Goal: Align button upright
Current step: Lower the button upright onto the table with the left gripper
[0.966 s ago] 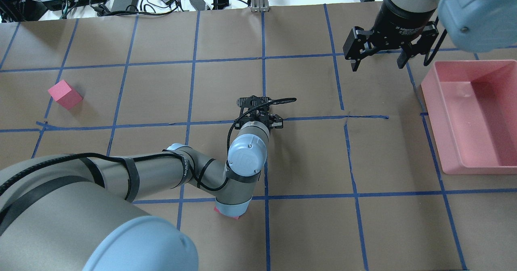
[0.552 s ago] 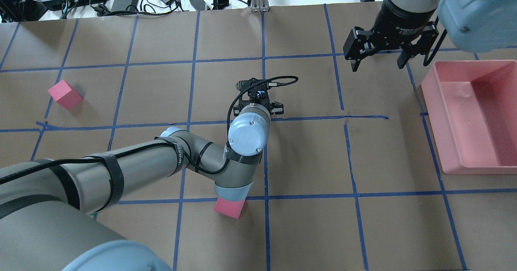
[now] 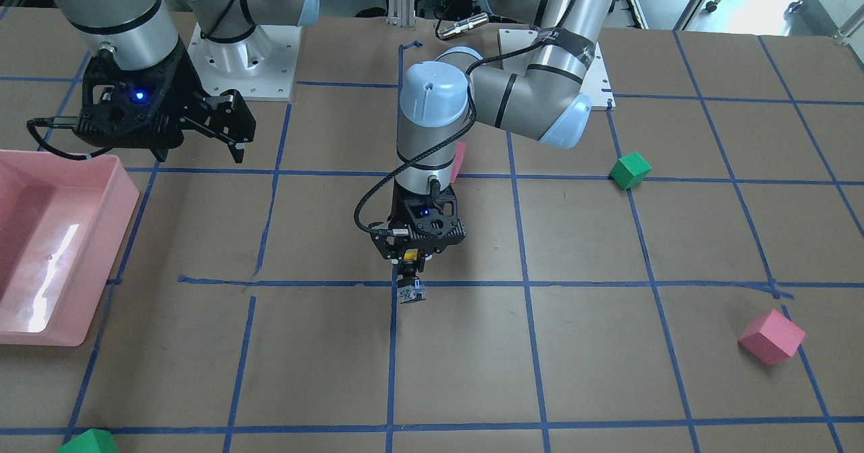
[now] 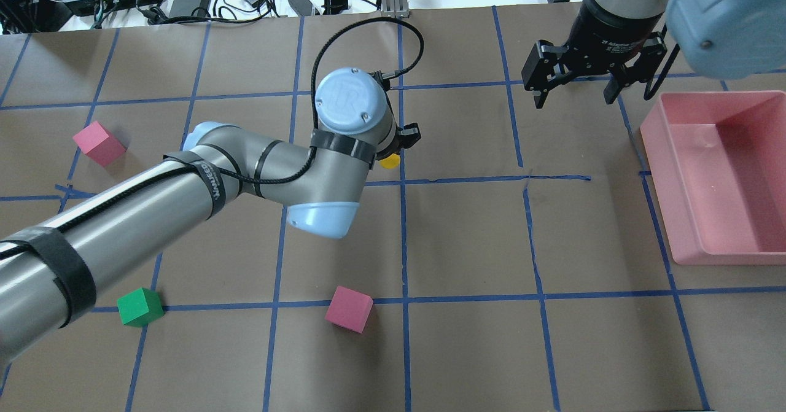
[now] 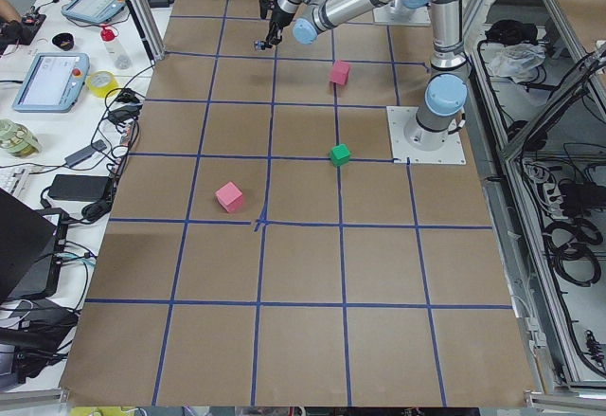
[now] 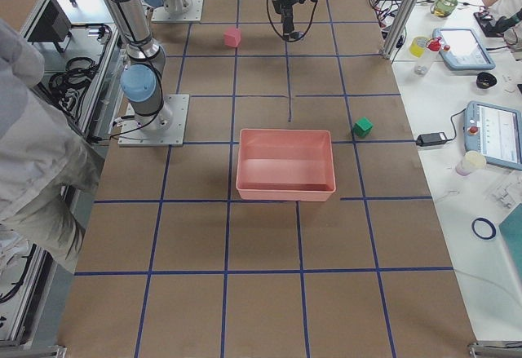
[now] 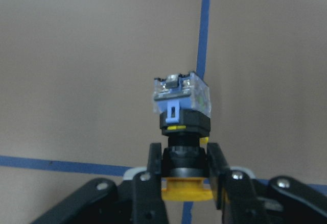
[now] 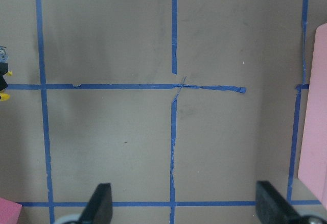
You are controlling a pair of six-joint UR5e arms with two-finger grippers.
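Observation:
The button (image 7: 181,101) is held by its black collar in my left gripper (image 7: 185,152). Its yellow cap sits at the gripper and its clear, whitish block base points away, down towards the table. In the front-facing view the left gripper (image 3: 412,267) points straight down over a blue tape crossing with the button (image 3: 410,292) hanging under it. In the overhead view only the yellow cap (image 4: 389,161) peeks out beside the left wrist. My right gripper (image 4: 574,97) hangs open and empty at the far right, away from the button.
A pink tray (image 4: 660,172) stands at the right edge. Pink cubes (image 4: 98,143) (image 4: 349,309) and a green cube (image 4: 140,306) lie on the left and near side. Another green cube (image 3: 88,443) lies beyond the tray. Cables and power bricks lie past the far edge.
My left arm has risen and swung towards the far side with the button in its gripper. The near pink cube and the green cube have come out from under the arm. The right arm has not moved.

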